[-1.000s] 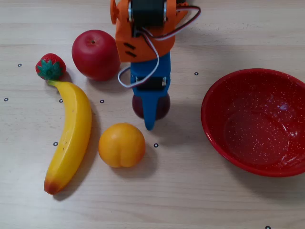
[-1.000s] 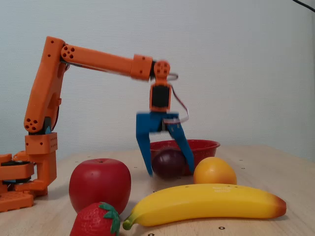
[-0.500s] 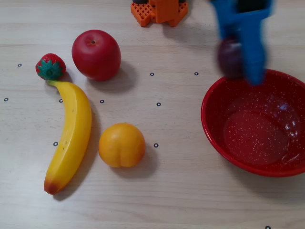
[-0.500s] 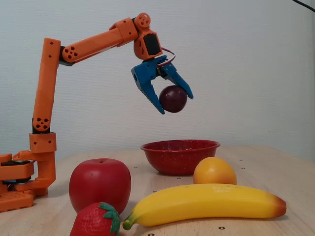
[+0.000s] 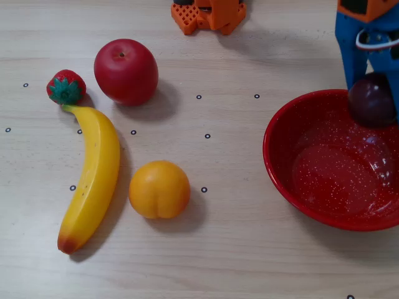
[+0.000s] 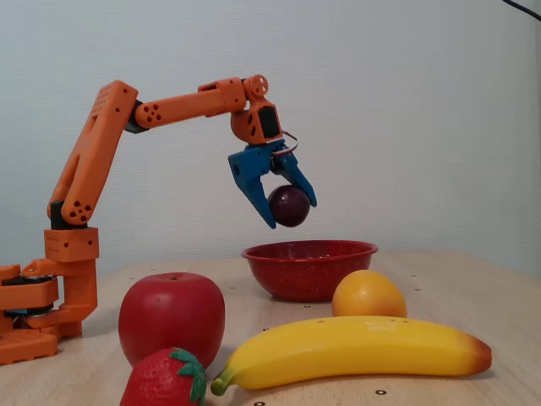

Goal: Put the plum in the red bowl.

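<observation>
The plum [image 6: 289, 205] is a small dark purple-maroon fruit held between the blue fingers of my gripper [image 6: 290, 209], above the red bowl [image 6: 308, 269]. In a fixed view from above, the plum [image 5: 371, 99] hangs over the bowl's far rim, and the speckled red bowl [image 5: 283, 168] sits at the right edge of the table. The gripper [image 5: 373, 93] is shut on the plum; its blue jaws come in from the top right. The bowl's inside looks empty.
A red apple [image 5: 126, 71], a strawberry [image 5: 65, 88], a banana [image 5: 92, 177] and an orange fruit [image 5: 159, 189] lie on the wooden table to the left of the bowl. The arm's orange base [image 5: 209, 14] stands at the far edge.
</observation>
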